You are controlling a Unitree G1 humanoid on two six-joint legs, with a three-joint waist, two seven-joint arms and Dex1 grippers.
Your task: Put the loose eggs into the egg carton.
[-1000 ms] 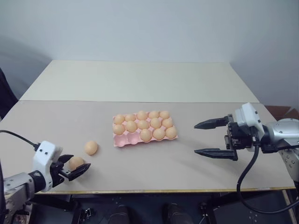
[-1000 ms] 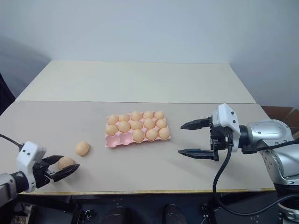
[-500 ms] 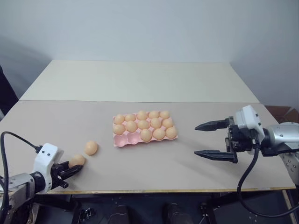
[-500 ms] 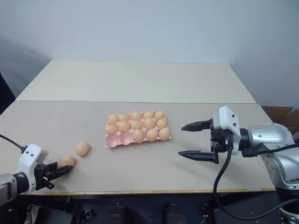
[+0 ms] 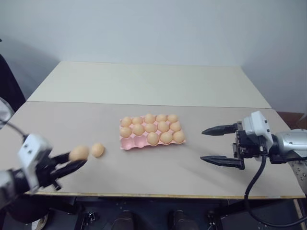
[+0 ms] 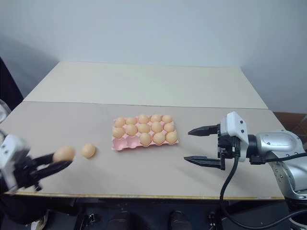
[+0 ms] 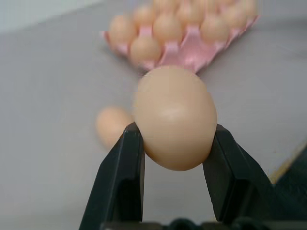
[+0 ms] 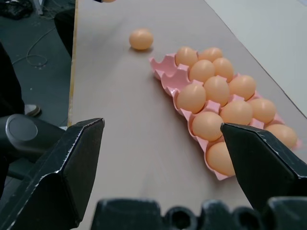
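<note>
Egg (image 5: pixel 78 153) pinched in left gripper (image 7: pixel 175 143), left of the egg carton (image 5: pixel 128 143).
Second loose egg (image 5: pixel 98 149) lies just carton-side of it; the carton's two empty cups face the left arm. Right gripper (image 5: pixel 219 145), spread wide, hangs right of the carton.

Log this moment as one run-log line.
left claw: shut on egg, lifted | right claw: open | egg carton: two empty cups
</note>
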